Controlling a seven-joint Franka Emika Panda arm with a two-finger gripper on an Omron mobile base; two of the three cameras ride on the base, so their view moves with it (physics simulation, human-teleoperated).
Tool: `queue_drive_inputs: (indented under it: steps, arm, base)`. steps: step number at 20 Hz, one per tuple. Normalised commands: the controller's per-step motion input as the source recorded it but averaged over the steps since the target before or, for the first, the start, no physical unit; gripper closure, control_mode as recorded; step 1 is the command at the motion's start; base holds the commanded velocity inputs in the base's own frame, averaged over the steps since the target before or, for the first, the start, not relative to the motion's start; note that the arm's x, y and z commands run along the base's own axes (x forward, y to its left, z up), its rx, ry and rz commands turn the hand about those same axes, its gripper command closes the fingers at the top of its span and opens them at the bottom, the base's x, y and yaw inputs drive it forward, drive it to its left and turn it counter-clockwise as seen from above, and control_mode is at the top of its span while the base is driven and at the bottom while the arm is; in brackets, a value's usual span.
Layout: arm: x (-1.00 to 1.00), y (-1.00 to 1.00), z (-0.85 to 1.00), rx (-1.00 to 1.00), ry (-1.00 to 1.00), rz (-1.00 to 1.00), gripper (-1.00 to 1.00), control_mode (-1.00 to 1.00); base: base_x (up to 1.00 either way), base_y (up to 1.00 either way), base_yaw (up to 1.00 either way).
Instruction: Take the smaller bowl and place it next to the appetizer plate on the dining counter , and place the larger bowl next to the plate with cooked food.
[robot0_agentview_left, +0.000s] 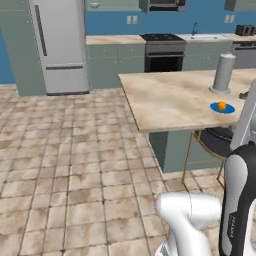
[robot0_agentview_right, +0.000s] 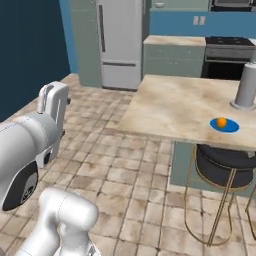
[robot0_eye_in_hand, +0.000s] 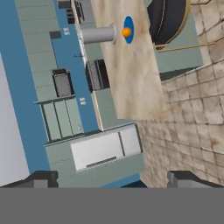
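The dining counter (robot0_agentview_left: 170, 100) (robot0_agentview_right: 175, 110) (robot0_eye_in_hand: 127, 74) is a beige marbled top ahead of me. On its near right part lies the appetizer plate (robot0_agentview_left: 229, 109) (robot0_agentview_right: 231, 127) (robot0_eye_in_hand: 128, 22), bright blue, with one orange ball of food on it. My gripper (robot0_eye_in_hand: 114, 179) hangs open and empty, well short of the counter, above the tiled floor. Its two dark fingertips (robot0_eye_in_hand: 41, 178) stand far apart in the hand view, which is rolled sideways. Both bowls and the plate with cooked food are out of view.
A tall grey cylinder (robot0_agentview_left: 223, 74) (robot0_agentview_right: 246, 86) (robot0_eye_in_hand: 98, 34) stands on the counter behind the blue plate. A black stool with gold legs (robot0_agentview_left: 217, 142) (robot0_agentview_right: 225, 165) sits under the counter's near edge. A fridge (robot0_agentview_left: 60, 45) (robot0_agentview_right: 120, 42) and a stove (robot0_agentview_left: 163, 50) line the back wall.
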Motion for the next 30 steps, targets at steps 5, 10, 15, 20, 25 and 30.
queue_drive_inputs:
  steps: [5, 10, 15, 20, 25, 30]
  arm:
    - [0.00, 0.00, 0.00, 0.00, 0.00, 0.00, -1.00, 1.00]
    - [0.00, 0.00, 0.00, 0.00, 0.00, 0.00, -1.00, 1.00]
    - [0.00, 0.00, 0.00, 0.00, 0.00, 0.00, -1.00, 1.00]
    - [0.00, 0.00, 0.00, 0.00, 0.00, 0.00, -1.00, 1.00]
    - [0.00, 0.00, 0.00, 0.00, 0.00, 0.00, -1.00, 1.00]
    - [0.00, 0.00, 0.00, 0.00, 0.00, 0.00, -1.00, 1.00]
  base:
    - [0.48, 1.00, -0.15]
    - [1.00, 1.00, -0.17]
    - [1.00, 1.00, -0.17]
    - [1.00, 1.00, -0.15]
    - [1.00, 1.00, -0.13]
    - [1.00, 0.55, 0.00]
